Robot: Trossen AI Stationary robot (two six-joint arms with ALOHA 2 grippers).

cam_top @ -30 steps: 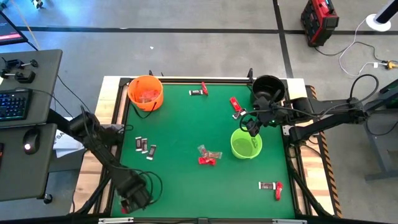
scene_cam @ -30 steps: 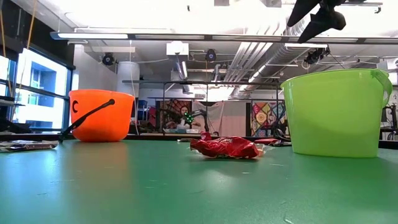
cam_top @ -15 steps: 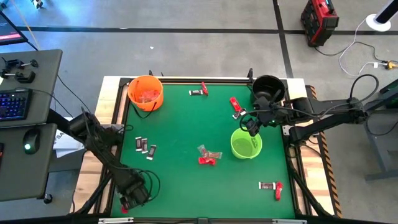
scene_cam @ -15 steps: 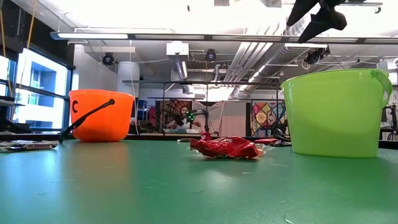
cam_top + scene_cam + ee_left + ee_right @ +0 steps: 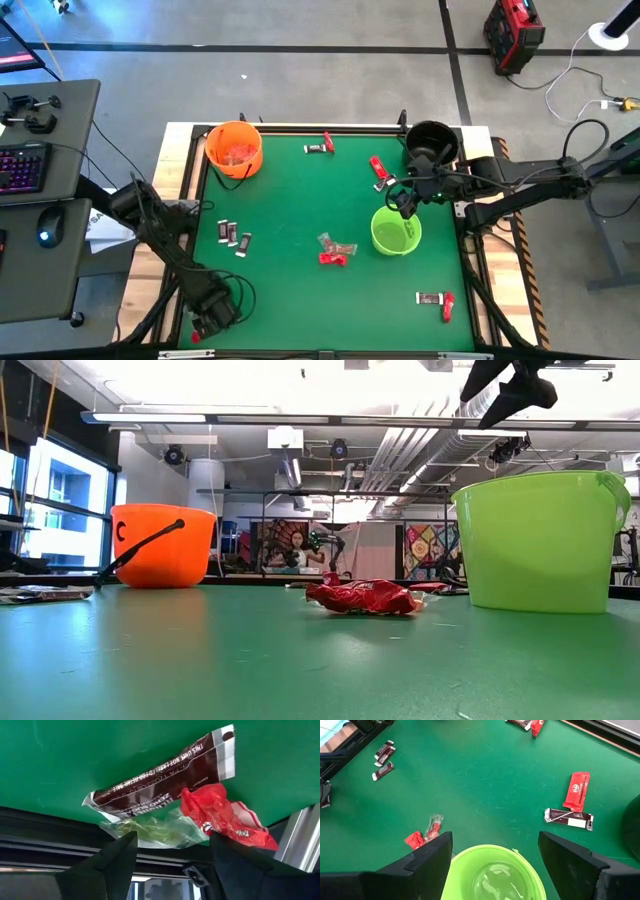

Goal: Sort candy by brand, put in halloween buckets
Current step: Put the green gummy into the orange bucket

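At the table's near left corner lie three candies in a heap: a dark brown wrapper [image 5: 165, 775], a clear one [image 5: 155, 827] and a red one [image 5: 225, 817]. My left gripper [image 5: 172, 842] [image 5: 203, 328] stands open just over them, slanting down, a finger on either side of the clear wrapper. I cannot tell whether it touches any. My right gripper [image 5: 495, 837] [image 5: 404, 203] hangs open above the lime green bucket [image 5: 395, 232] [image 5: 492, 875]. The orange bucket [image 5: 234, 148] stands at the far left, the black bucket [image 5: 431, 140] at the far right.
More candy lies loose on the green mat: dark pieces [image 5: 232, 235] at the left, red and clear ones [image 5: 335, 250] mid-table, a pair [image 5: 320, 146] at the far edge, a red one [image 5: 378, 167], and a pair [image 5: 436, 300] at the near right. A dark rail [image 5: 60, 827] borders the corner.
My left gripper has come down toward the candies at the table's near left corner, staying open. The right arm has kept still.
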